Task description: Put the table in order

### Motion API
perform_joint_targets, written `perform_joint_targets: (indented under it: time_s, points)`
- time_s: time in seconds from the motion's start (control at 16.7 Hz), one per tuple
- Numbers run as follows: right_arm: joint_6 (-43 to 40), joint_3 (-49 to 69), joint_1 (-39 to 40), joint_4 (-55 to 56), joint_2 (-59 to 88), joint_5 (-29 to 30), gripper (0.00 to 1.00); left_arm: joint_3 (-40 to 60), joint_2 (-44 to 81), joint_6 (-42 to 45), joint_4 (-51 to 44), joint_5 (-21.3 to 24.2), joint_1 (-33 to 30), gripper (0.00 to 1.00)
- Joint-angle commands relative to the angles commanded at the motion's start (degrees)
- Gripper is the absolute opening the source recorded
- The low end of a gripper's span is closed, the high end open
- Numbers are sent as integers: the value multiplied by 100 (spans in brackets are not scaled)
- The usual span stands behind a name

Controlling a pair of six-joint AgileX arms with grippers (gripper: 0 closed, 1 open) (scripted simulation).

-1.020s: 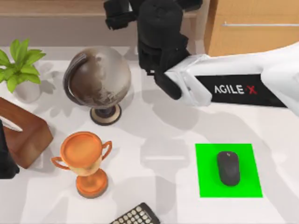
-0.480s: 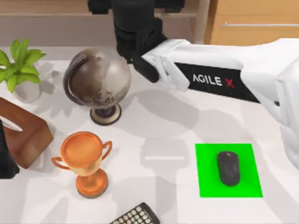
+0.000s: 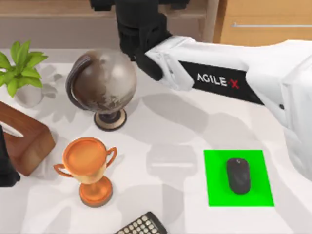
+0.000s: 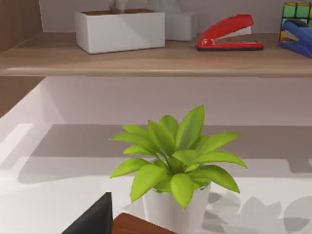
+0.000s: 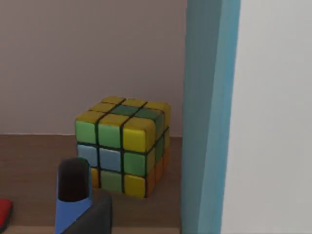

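My right gripper reaches over the table to the shelf's puzzle cube; can't tell its finger opening. Left arm parked far left.

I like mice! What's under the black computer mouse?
The computer mouse lies on a bright green mat, which rests on the white table. The patch of mat directly beneath the mouse is covered.
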Motion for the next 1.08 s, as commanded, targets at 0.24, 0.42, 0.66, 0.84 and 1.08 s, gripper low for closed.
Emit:
perform_joint_targets:
  time_s: [0.24,0.42,0.66,0.84,1.08]
  points:
    - [-1,176,-40,-85,97,-39,100,0,0,0,0,0,0,100]
    - [-1,176,-40,-85,97,-39,85,0,0,0,0,0,0,100]
    - [-1,176,-40,-85,97,-39,55,0,0,0,0,0,0,100]
    - [-1,176,-40,-85,97,-39,32,0,0,0,0,0,0,100]
    - [-1,176,-40,-85,97,-39,2,0,0,0,0,0,0,100]
